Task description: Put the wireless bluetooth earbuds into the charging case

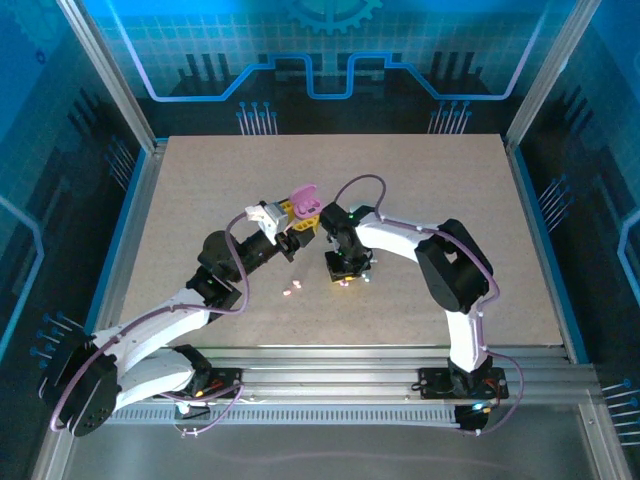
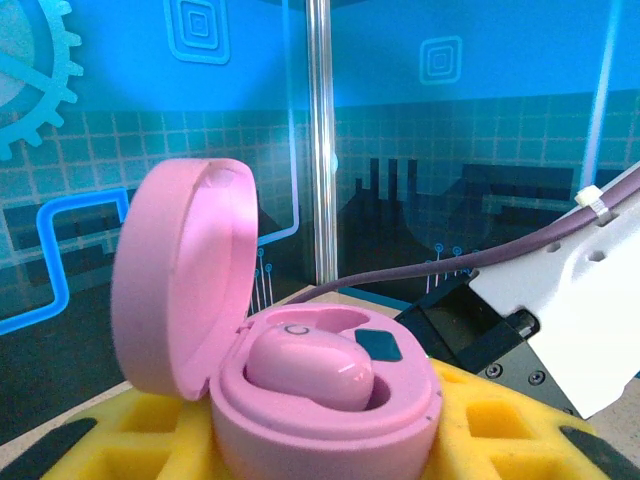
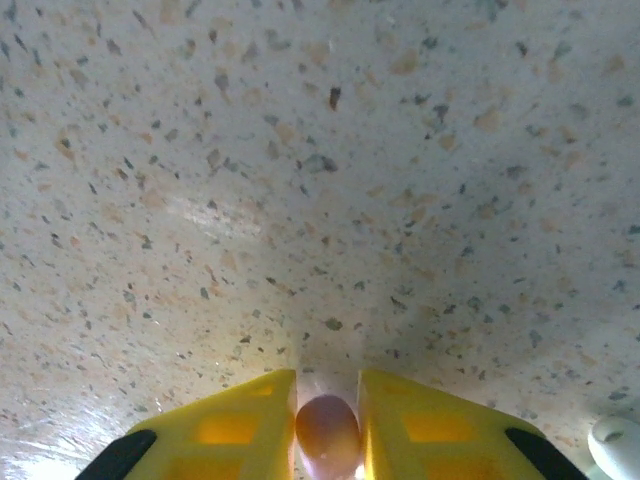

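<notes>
Left gripper [image 1: 296,218]: clamps open pink charging case [image 2: 300,430], one pink earbud [image 2: 310,368] seated inside. Right gripper [image 3: 328,405]: barely parted, pinches second pink earbud [image 3: 327,438] low over speckled table [image 3: 300,150], 5 o'clock of case.

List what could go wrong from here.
The right gripper pinches the pink earbud only at its fingertips, against the table; it may slip out on lifting. The open pink case in the left gripper already holds a seated earbud, so the new one could land on it instead of the free slot.
</notes>
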Controlling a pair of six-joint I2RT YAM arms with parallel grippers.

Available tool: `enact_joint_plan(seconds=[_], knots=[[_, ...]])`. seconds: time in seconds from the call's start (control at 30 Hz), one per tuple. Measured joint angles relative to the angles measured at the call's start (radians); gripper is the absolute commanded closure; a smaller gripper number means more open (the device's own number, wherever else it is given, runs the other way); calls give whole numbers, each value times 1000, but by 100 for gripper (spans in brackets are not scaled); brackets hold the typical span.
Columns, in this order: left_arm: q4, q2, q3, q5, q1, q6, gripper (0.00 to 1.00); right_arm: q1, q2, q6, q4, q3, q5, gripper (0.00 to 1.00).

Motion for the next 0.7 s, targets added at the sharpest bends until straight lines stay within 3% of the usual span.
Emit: enact_joint_plan(seconds=[0.7], knots=[[-1, 0, 0, 0, 0, 0, 67, 3, 31, -56, -54, 35, 8, 78]])
